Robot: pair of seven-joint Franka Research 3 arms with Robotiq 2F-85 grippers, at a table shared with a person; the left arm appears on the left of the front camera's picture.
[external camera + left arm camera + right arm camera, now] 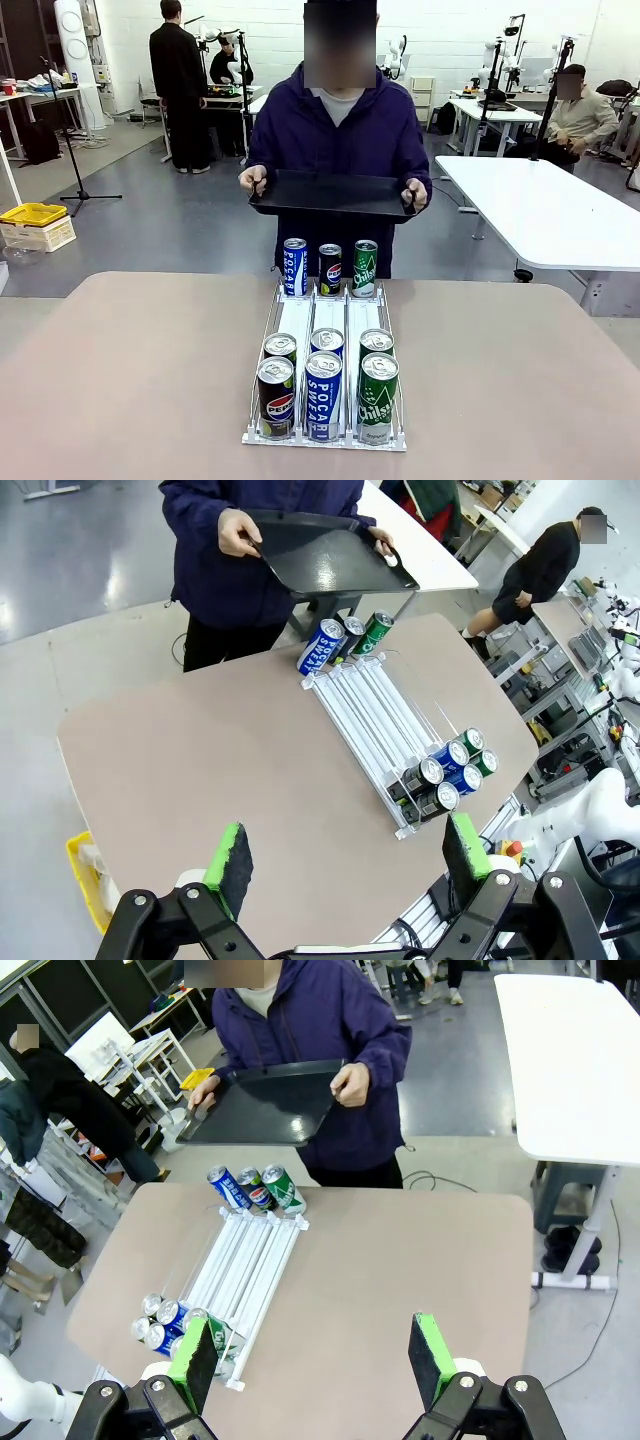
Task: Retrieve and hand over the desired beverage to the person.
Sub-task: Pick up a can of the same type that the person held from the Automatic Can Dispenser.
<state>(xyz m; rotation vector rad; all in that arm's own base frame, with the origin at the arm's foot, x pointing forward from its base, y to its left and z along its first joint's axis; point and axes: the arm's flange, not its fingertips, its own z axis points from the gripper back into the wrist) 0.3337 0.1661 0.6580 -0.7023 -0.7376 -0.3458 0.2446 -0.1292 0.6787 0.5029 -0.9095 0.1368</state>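
Lab hall; beige worktop (120, 380) in foreground. White rack (300, 322) at centre, lanes running toward person (340, 140).

Beverages: Pepsi can (276, 397), Pocari can (323, 395) and green can (377, 398) in rack's near row. More cans behind and at far end. Desired one not identifiable.

Handling (judged): rigid, smooth, slippery; grip mid-body.

Obstructions: neighbouring cans close beside, wire rails.

Person holds black tray (333, 192).

Left claw (347, 850), right claw (313, 1348): wide, empty.

Left gripper (346, 850): black linkage fingers, green pads (220, 858) with black faces, round pivot bolts at 7 and 5 o'clock. Right gripper (312, 1348): same build. Person (340, 130): navy-purple hooded jacket, grey shirt at collar.
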